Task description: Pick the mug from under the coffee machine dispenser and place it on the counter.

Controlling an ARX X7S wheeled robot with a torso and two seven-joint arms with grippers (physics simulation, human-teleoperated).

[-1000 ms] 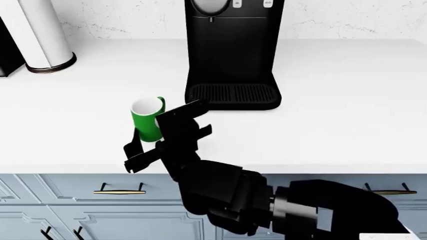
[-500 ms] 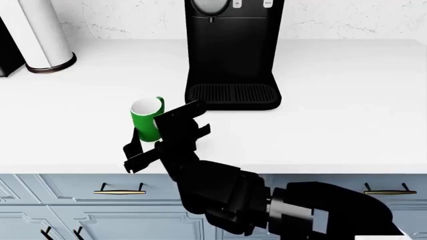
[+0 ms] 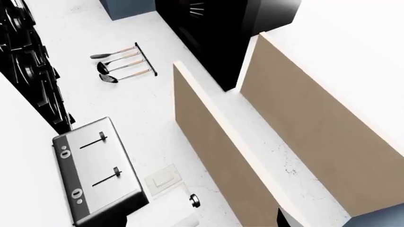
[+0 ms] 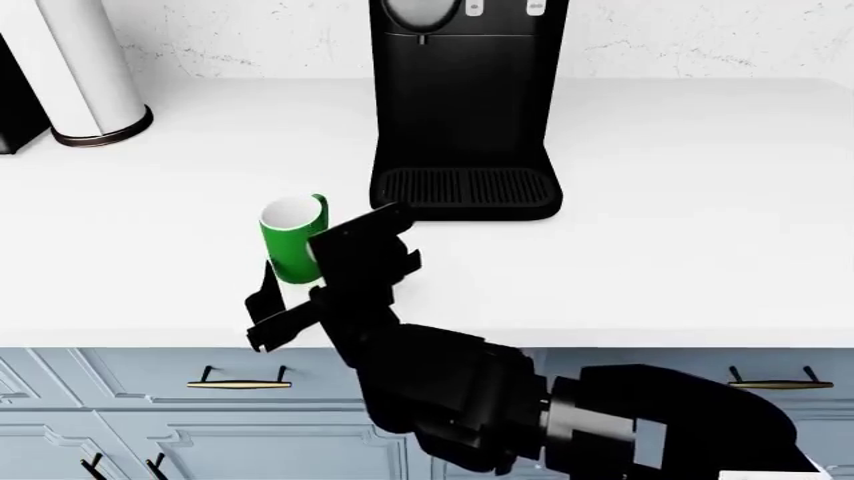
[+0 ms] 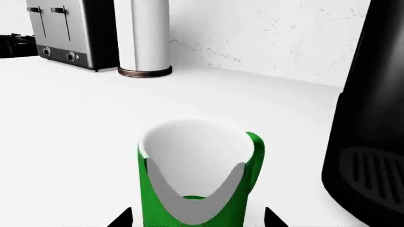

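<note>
A green mug (image 4: pixel 295 240) stands upright on the white counter (image 4: pixel 694 230), between the right gripper's (image 4: pixel 320 268) widely spread fingers, apparently not clamped, left of the coffee machine (image 4: pixel 465 105).

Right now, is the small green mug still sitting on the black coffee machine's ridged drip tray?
No, the small green mug stands on the white counter, left of and in front of the ridged drip tray.

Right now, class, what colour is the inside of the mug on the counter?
White inside, bright green outside; the mug shows this best in the right wrist view.
</note>
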